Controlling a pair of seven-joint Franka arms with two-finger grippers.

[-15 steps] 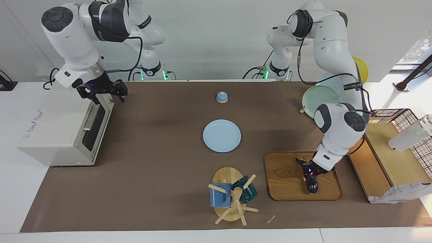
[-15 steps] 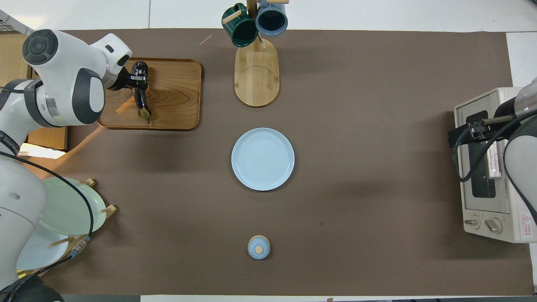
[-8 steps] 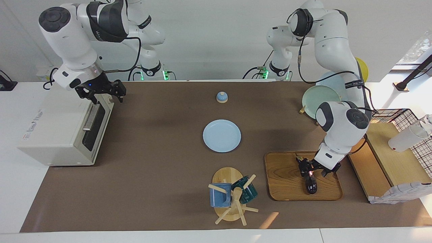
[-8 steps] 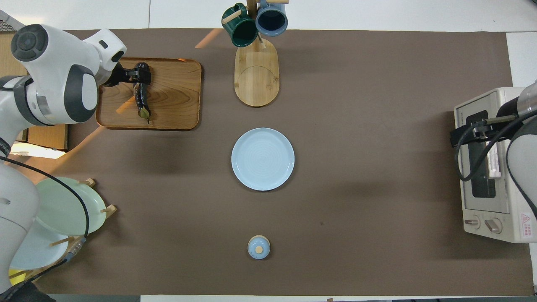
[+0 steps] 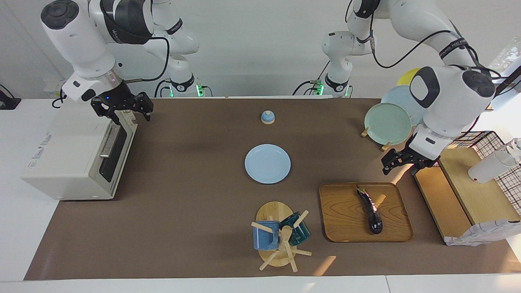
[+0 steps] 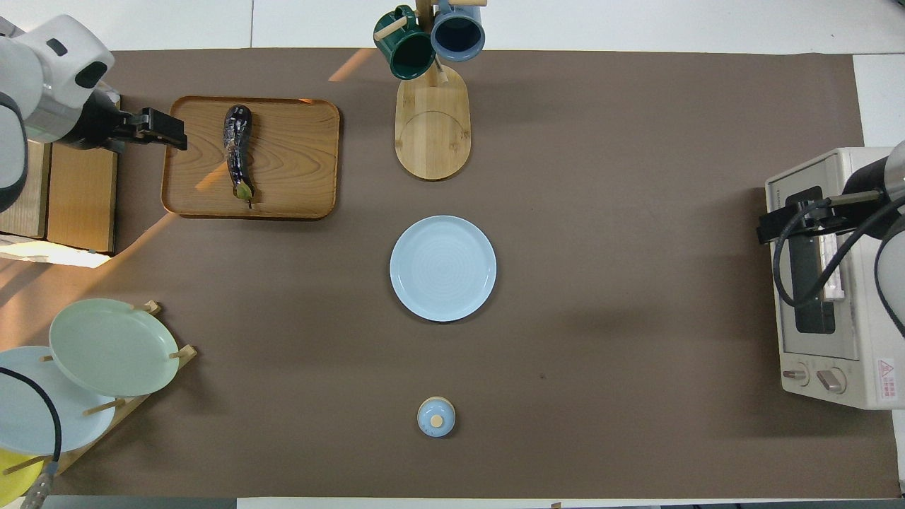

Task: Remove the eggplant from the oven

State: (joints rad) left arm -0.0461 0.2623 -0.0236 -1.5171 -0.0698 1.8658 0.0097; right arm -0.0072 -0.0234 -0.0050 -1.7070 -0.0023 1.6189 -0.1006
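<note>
Lying free on the wooden tray (image 5: pixel 390 234) near the counter edge farthest from the robots, toward the left arm's end, the eggplant (image 5: pixel 370 209) is out of the oven (image 5: pixel 69 158). The left gripper (image 5: pixel 401 162), fingers parted and empty, hangs above the tray's corner; retreat seems all that remains. The right gripper (image 5: pixel 124 109), fingers spread, hovers at the closed oven's top corner.

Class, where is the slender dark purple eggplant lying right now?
The slender dark purple eggplant lies on the rectangular wooden tray toward the left arm's end of the table, beside the wooden mug rack; no gripper touches it.
</note>
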